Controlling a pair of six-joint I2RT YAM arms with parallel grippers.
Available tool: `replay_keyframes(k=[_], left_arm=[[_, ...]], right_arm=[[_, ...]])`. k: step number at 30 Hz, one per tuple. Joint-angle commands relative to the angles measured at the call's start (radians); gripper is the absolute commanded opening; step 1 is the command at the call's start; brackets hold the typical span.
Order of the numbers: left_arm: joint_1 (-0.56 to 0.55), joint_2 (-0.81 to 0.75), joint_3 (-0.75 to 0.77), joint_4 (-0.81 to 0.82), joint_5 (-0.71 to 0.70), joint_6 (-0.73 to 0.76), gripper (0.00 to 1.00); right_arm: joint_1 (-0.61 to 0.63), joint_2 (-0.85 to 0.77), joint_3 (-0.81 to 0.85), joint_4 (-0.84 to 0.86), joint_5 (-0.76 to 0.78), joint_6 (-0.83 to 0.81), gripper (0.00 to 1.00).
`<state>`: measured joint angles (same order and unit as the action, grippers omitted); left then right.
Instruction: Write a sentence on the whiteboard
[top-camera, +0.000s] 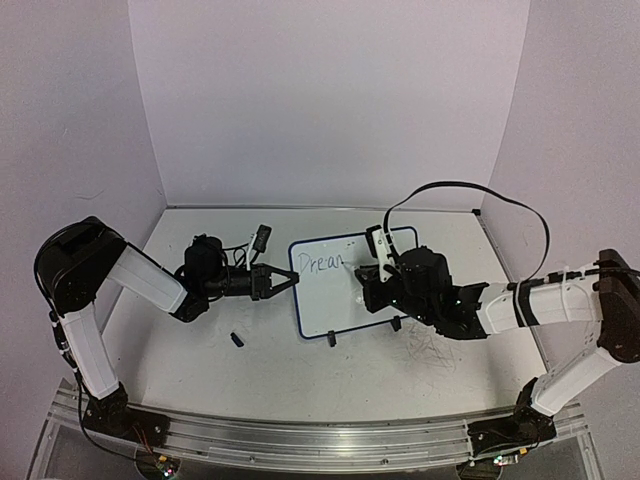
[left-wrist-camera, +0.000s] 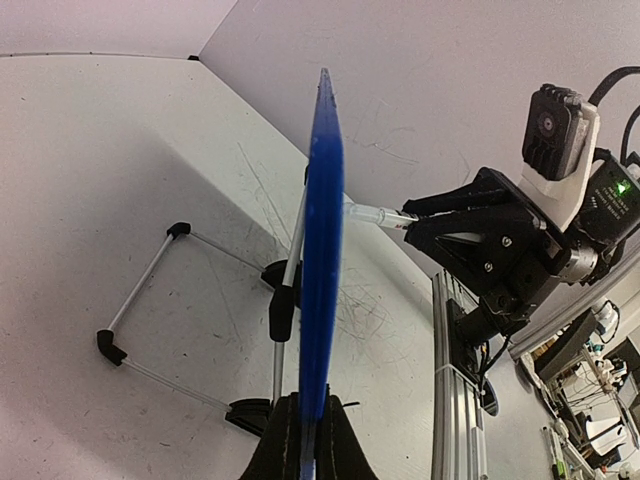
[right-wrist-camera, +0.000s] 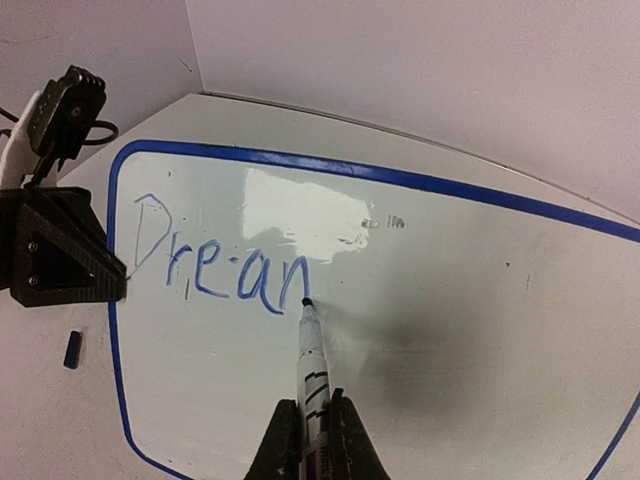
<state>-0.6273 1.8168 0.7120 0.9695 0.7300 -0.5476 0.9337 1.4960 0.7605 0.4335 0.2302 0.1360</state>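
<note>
The board (top-camera: 345, 305) is stood at mid-worktop (top-camera: 300, 385), and its left rim is pinched in the closed left claw (top-camera: 291, 283), seemingly so that it is steadied against the pen's push. The pen (right-wrist-camera: 311, 350) is clamped in the closed right claw (right-wrist-camera: 312, 440), with its tip pressed to the board just after "Drean". The sentence (right-wrist-camera: 215, 265) is therefore judged barely begun, and no container is seen.

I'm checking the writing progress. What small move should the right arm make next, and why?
Probably draw the marker held in the right gripper up and onward along the line for another hump, making the last letter an m. The sentence on the whiteboard reads only "Drean", the tip rests at that letter's foot, and the left gripper clamps the board's edge.
</note>
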Motion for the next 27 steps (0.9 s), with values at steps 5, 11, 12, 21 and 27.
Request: replay_keyframes(k=[5,11,12,21,27], left_arm=[[-0.005,-0.048,-0.002,0.051,0.029,-0.002,0.00],[-0.005,-0.052,-0.006,0.051,0.028,0.000,0.00],[-0.005,-0.051,-0.007,0.051,0.028,0.000,0.00],[-0.005,-0.057,-0.013,0.051,0.025,0.004,0.00],[-0.005,-0.057,-0.013,0.052,0.025,0.005,0.00]], right_arm=[[-0.013,0.013,0.060,0.012,0.044,-0.007,0.00],[-0.022,0.017,0.076,0.020,0.051,-0.014,0.00],[-0.024,0.018,0.077,0.020,0.053,-0.015,0.00],[-0.025,-0.006,0.052,-0.009,0.055,0.000,0.00],[-0.024,-0.022,0.016,-0.024,0.033,0.016,0.00]])
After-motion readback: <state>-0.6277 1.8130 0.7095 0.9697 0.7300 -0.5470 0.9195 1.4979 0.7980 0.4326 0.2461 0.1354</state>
